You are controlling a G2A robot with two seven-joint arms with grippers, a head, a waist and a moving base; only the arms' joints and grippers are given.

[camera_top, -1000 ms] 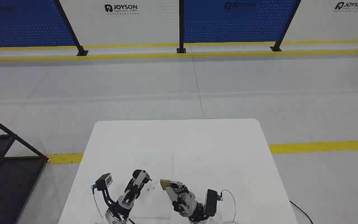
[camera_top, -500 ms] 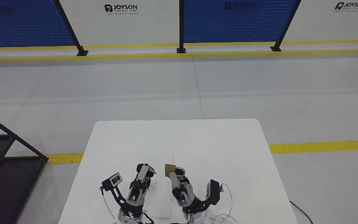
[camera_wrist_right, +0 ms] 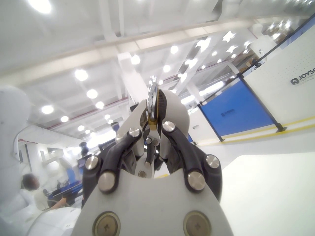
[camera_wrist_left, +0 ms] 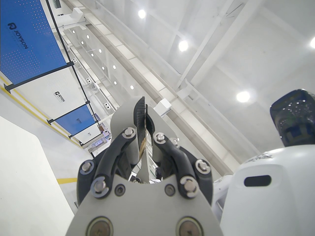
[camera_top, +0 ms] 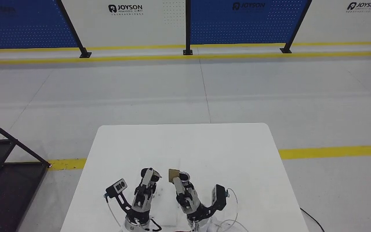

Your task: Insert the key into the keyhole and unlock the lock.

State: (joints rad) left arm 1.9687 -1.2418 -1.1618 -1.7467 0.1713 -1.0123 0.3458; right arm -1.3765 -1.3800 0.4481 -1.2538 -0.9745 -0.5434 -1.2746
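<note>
1. Key (camera_wrist_left: 143,146). I see it as a thin flat strip clamped between the pads of the left gripper (camera_wrist_left: 144,110). The pads are closed down to the thickness of the strip. I cannot tell from any view which end of the key points outward.

2. Padlock (camera_wrist_right: 152,108). It has a brass body and a silver shackle. The right gripper (camera_wrist_right: 155,101) is closed on the body and the shackle stands out past the fingertips. In the top view the brass body shows at the tip of this gripper.

3. Relative position. In the top view both grippers are over the near part of the white table (camera_top: 232,156), left of its middle. The left gripper is to the left and the right gripper to the right, side by side. There is a narrow gap between them, so the key and the padlock are near each other but apart. I cannot make out the keyhole.

4. Orientation. Both wrist views show ceiling lights (camera_wrist_left: 183,45) behind the fingers, so both grippers are tilted upward.

5. Surroundings. A grey floor (camera_top: 203,93) lies beyond the far edge of the table. A yellow line (camera_top: 324,152) crosses the floor to the right of the table. Blue and white barrier panels (camera_top: 243,20) stand at the far side. A black rack (camera_top: 14,156) stands left of the table.
</note>
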